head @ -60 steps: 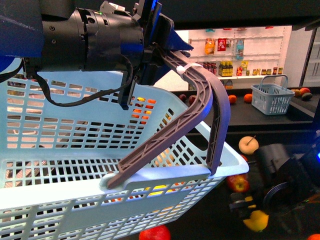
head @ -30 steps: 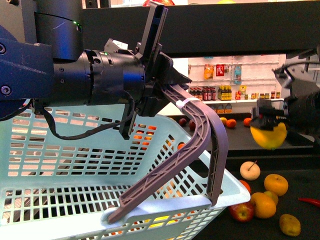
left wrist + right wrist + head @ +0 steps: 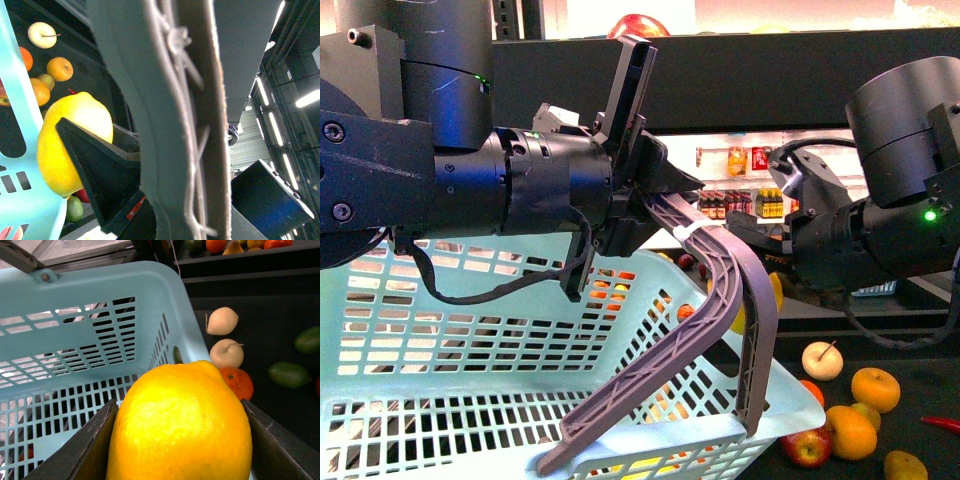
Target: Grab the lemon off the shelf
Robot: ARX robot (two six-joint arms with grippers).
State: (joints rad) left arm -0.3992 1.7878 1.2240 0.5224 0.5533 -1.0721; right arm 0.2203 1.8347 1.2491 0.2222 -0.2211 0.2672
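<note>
Clamping lemon, right fingers; fruit scattered on dark shelf; bottles behind.

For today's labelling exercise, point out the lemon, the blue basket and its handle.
lemon [image 3: 180, 425]: right wrist view, middle of peel.
blue basket [image 3: 110, 282]: right wrist view, top rim.
handle [image 3: 730, 270]: front view, its bend.

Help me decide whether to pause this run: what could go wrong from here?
1. The right hand holds the lemon close behind the basket handle, which the left hand holds up. Moving in could knock the handle.
2. The lemon sits near the basket rim, not clearly inside it. Released now, it might drop onto the loose fruit on the shelf.
</note>
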